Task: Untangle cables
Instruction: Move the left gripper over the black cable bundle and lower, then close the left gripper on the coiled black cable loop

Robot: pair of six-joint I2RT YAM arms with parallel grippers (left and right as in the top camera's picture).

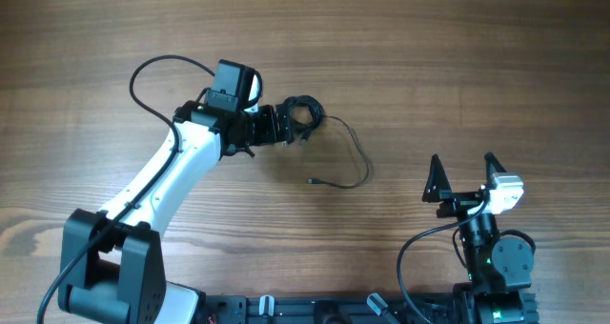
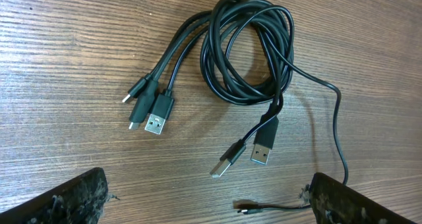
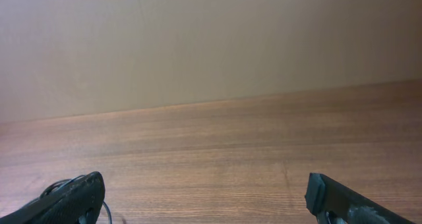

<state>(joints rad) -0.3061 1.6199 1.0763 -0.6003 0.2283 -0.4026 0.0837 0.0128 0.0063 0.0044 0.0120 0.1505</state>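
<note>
The cables (image 1: pixel 305 114) lie as a small black coiled bundle on the wooden table, with one loose strand (image 1: pixel 355 157) curving down to a small plug. In the left wrist view the coil (image 2: pixel 247 49) shows several plug ends: USB plugs (image 2: pixel 158 115) at its left, two more (image 2: pixel 247 155) below, and a small plug (image 2: pixel 247 207) near the right finger. My left gripper (image 1: pixel 286 126) is open just left of the bundle, its fingers (image 2: pixel 208 201) wide apart and empty. My right gripper (image 1: pixel 463 176) is open and empty at the lower right, far from the cables.
A thicker black arm wire (image 1: pixel 157 71) loops above the left arm. The right wrist view shows bare wood tabletop (image 3: pixel 217 158) and a plain wall behind. The arm bases (image 1: pixel 105 276) stand along the table's front edge.
</note>
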